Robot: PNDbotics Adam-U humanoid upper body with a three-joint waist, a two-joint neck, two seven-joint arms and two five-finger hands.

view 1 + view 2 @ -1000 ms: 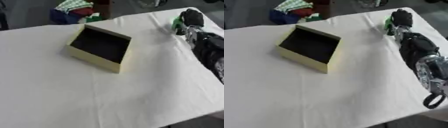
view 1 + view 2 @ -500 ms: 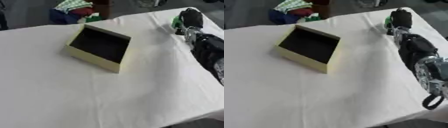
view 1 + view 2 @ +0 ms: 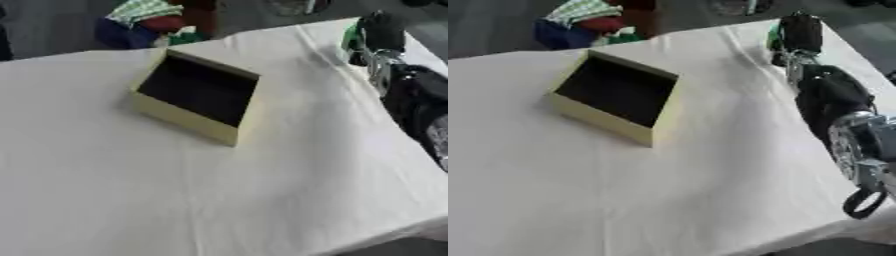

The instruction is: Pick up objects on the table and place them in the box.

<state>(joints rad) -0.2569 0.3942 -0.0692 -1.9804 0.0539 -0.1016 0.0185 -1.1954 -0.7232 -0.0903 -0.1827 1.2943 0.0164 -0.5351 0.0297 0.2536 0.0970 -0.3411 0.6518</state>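
Note:
An open cream box (image 3: 197, 95) with a dark inside lies tilted on the white tablecloth (image 3: 175, 190), left of the middle. My right arm (image 3: 829, 100) runs along the table's right side to the far right corner. There my black right hand (image 3: 801, 30) sits over a green object (image 3: 774, 39) with its fingers curled round it. Most of that object is hidden by the hand. My left hand shows in neither view.
Past the table's far edge lies a heap of coloured things (image 3: 149, 20), checked green, red and blue. The table's near edge cuts across the lower right corner (image 3: 385, 235). Bare cloth lies between the box and my arm.
My right hand has stayed on the green object at the far right corner. The box has not moved.

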